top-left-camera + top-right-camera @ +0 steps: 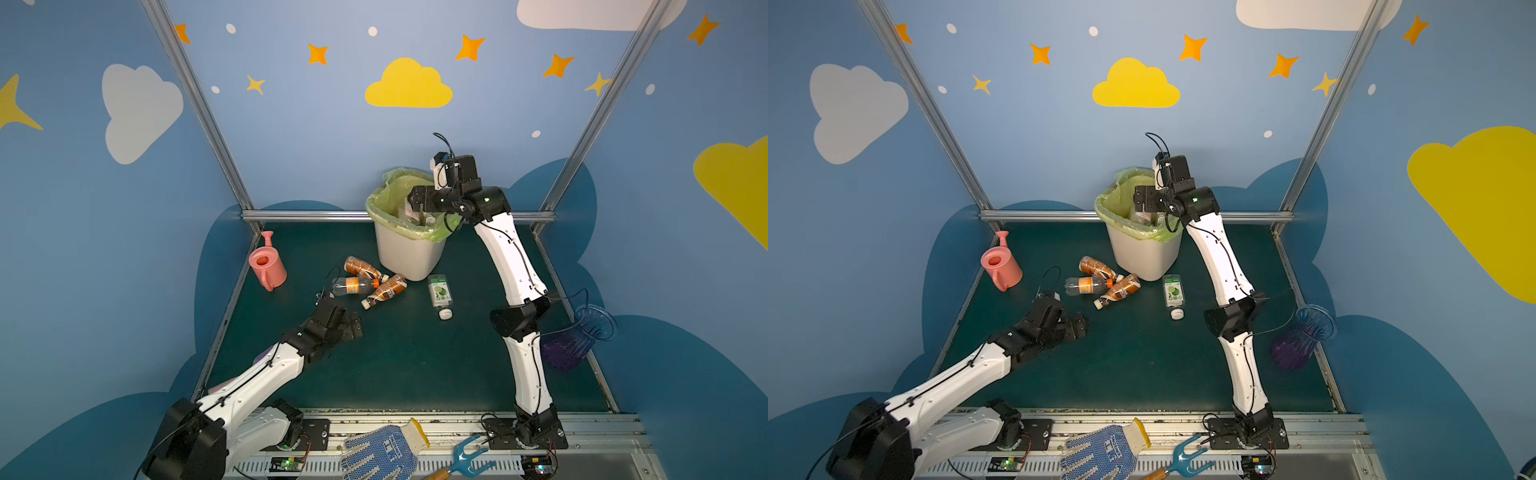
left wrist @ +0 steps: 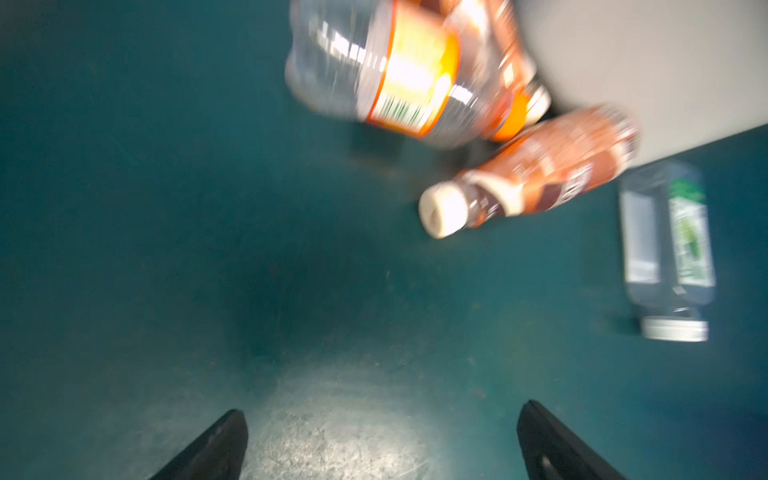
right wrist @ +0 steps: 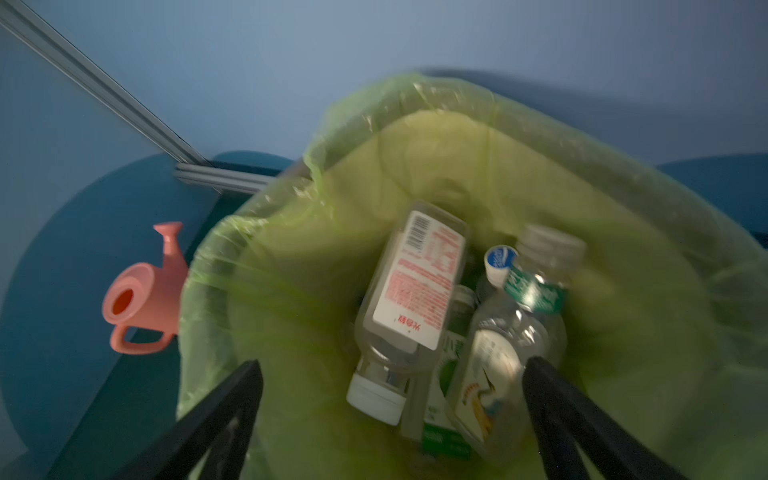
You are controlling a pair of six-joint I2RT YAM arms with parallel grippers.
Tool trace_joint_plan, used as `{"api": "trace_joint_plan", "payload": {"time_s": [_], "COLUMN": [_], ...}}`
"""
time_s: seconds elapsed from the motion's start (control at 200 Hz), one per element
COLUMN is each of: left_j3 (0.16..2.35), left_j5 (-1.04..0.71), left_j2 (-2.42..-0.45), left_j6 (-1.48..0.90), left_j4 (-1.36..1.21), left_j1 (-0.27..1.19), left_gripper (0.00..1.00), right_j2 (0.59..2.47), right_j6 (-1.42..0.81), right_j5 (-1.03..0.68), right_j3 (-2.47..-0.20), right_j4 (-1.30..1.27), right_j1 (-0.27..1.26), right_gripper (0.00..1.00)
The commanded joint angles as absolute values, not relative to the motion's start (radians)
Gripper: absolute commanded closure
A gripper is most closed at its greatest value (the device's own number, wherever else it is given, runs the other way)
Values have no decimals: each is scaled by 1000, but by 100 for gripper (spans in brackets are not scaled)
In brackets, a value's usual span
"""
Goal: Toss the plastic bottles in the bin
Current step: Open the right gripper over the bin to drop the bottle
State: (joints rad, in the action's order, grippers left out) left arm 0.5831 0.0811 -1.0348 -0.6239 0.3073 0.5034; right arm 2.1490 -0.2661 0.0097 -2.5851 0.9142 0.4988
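Bottles (image 1: 439,293): four loose, perhaps four binned

The clear plastic bottle with an orange label (image 2: 374,70) is glossy and catches highlights. The dark green tabletop (image 2: 332,415) looks matt and finely scratched. The off-white plastic bin (image 1: 405,257) is smooth and matt, and its light-green bag (image 3: 457,137) is thin, crinkled, translucent film. The pink plastic watering can (image 1: 270,268) looks matt.

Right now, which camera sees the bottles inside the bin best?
The right wrist view: it looks straight down into the bin, so several bottles show labels and caps. Both top views catch only a peek of them over the rim. The left wrist view shows loose bottles on the table and, of the bin, just the outer wall, nothing inside.
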Motion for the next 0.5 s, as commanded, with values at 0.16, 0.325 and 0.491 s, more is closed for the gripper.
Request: {"api": "trace_joint_plan", "payload": {"time_s": [0.16, 0.325, 0.491], "left_j3": [588, 669, 744], "left_j5": [125, 109, 118], "left_j2": [-1011, -1089, -1162], "left_j6": [-533, -470, -424], "left_j4": [344, 375, 408], "left_j1": [506, 509, 526], "left_gripper": [0, 0, 0], "right_j2": [1529, 1350, 1183], "right_j6": [-278, -286, -364], "right_j5": [134, 168, 164], "right_j3": [-2091, -1751, -1331], "right_j4": [583, 532, 430], "right_j1": [492, 467, 421], "right_gripper": [2, 2, 2]}}
